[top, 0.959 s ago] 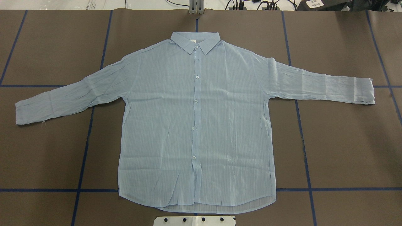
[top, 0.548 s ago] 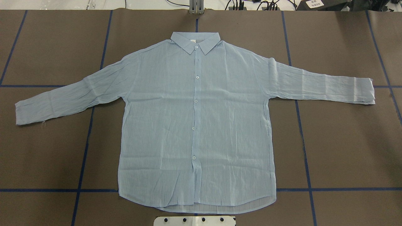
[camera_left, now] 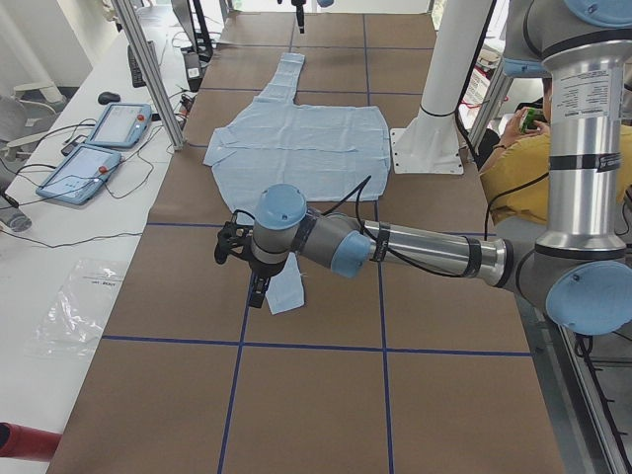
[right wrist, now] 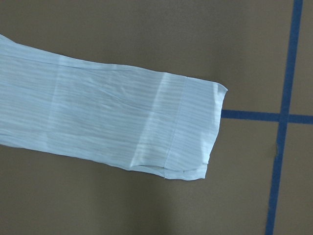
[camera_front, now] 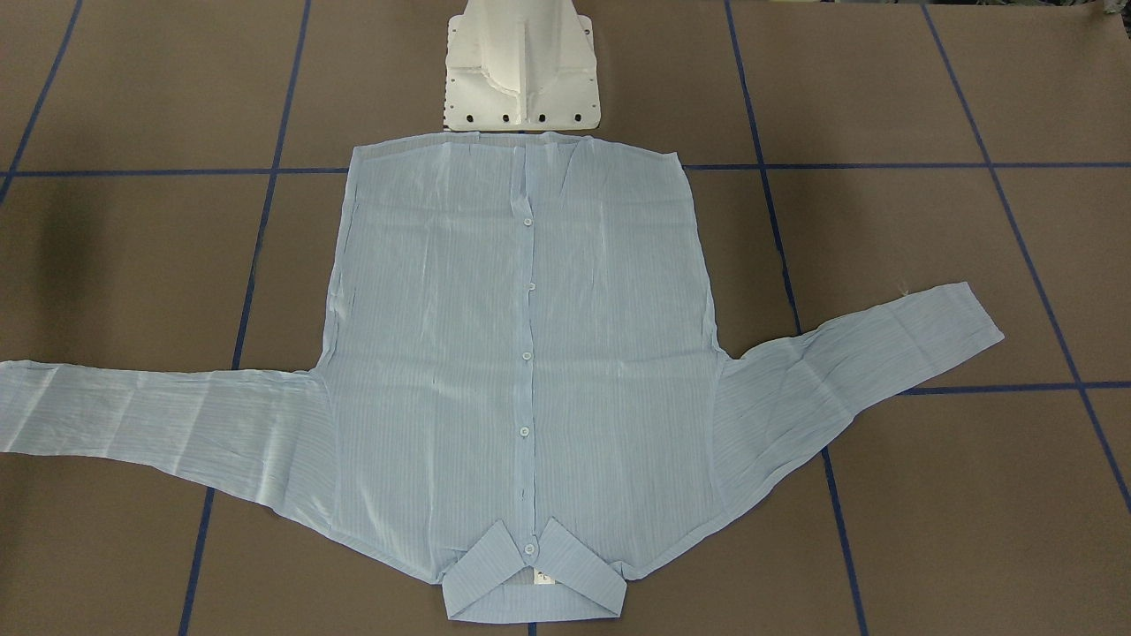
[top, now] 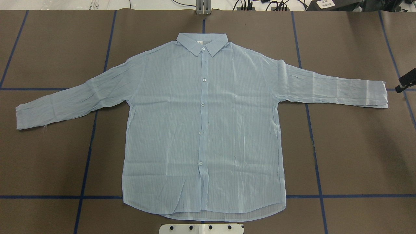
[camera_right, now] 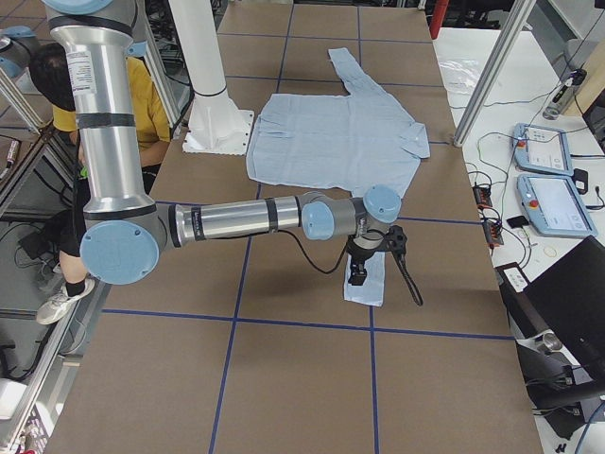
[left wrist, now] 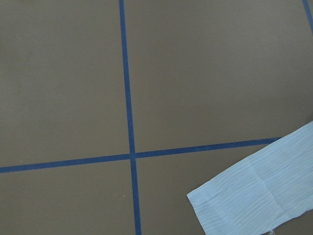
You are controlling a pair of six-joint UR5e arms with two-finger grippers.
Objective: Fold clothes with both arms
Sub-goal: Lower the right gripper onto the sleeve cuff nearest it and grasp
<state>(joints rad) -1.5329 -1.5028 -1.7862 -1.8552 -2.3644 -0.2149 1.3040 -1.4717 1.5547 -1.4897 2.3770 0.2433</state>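
Observation:
The pale blue striped shirt [top: 203,130] lies flat and buttoned on the brown table, collar [top: 201,44] at the far side, both sleeves spread out. It also shows in the front view [camera_front: 521,353]. My right gripper [top: 405,82] is only a black tip at the overhead view's right edge, just beyond the right cuff [top: 377,94]. In the right side view it hangs [camera_right: 359,274] over that cuff [right wrist: 188,129]. My left gripper [camera_left: 259,289] shows only in the left side view, above the left cuff [camera_left: 286,293]. I cannot tell whether either gripper is open or shut.
The white pedestal base [camera_front: 521,79] stands at the shirt's hem. Blue tape lines [left wrist: 128,122] grid the table. Aluminium posts [camera_left: 148,69], pendants [camera_left: 99,148] and cables are on the side bench. A person in yellow [camera_left: 518,168] sits behind the robot.
A black tip of my right gripper has come into the overhead view at the right edge, near the right cuff. The shirt has not moved.

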